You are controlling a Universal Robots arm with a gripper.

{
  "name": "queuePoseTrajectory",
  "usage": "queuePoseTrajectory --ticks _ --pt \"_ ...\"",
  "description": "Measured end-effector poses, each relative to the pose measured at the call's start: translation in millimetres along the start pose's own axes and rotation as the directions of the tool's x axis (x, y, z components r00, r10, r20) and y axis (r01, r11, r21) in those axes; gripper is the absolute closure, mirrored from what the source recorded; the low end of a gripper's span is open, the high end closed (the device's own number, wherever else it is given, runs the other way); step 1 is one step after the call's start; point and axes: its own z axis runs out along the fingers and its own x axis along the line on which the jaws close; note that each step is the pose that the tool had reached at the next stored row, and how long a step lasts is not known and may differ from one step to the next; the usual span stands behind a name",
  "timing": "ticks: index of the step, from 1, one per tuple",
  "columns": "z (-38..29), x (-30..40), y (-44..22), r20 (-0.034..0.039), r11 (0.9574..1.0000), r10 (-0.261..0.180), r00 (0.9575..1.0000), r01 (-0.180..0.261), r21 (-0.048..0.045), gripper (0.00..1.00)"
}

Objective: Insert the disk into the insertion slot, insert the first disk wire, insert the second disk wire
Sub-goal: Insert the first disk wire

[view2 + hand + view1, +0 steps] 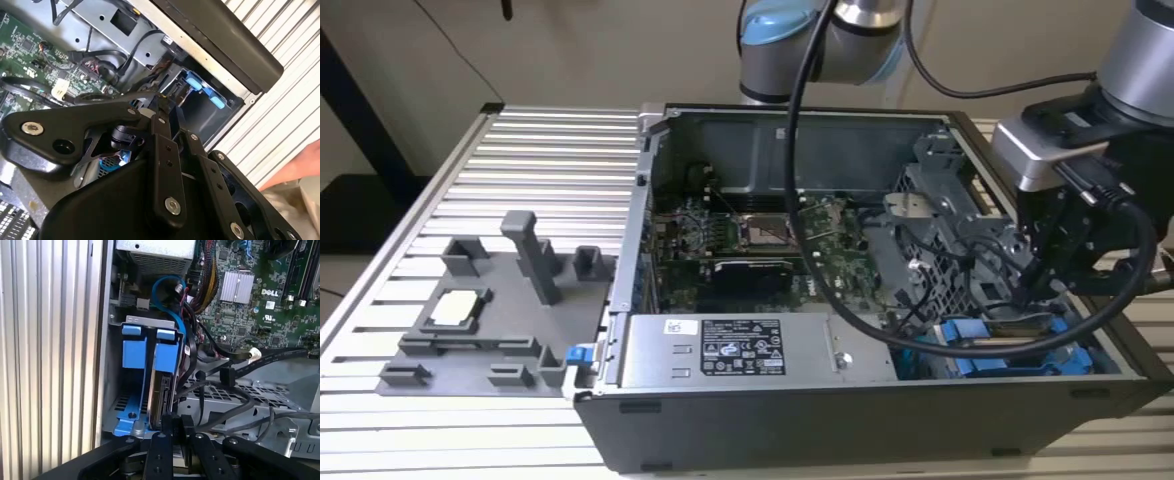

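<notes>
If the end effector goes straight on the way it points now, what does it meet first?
Probably the disk, sitting in the insertion slot directly ahead of the end effector; whether they touch is unclear.

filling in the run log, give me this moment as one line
gripper: low over drive cage | nearest: disk | disk: in insertion slot, beside another blue carrier

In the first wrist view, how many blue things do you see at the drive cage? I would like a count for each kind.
Blue carrier frames: 2 (disk carrier, second carrier)
Blue cable: 1
Total: 3
</notes>
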Motion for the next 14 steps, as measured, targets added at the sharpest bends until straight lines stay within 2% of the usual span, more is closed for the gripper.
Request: queuePoseTrajectory --ticks 7,14 --pt "5.5 0.2 -1.1 -0.0067 0.9996 0.026 0.9996 -0.026 -0.0126 0.81" --pt "8.8 0.7 -4.5 -0.0176 0.9985 0.039 0.9991 -0.04 -0.0375 0.81"
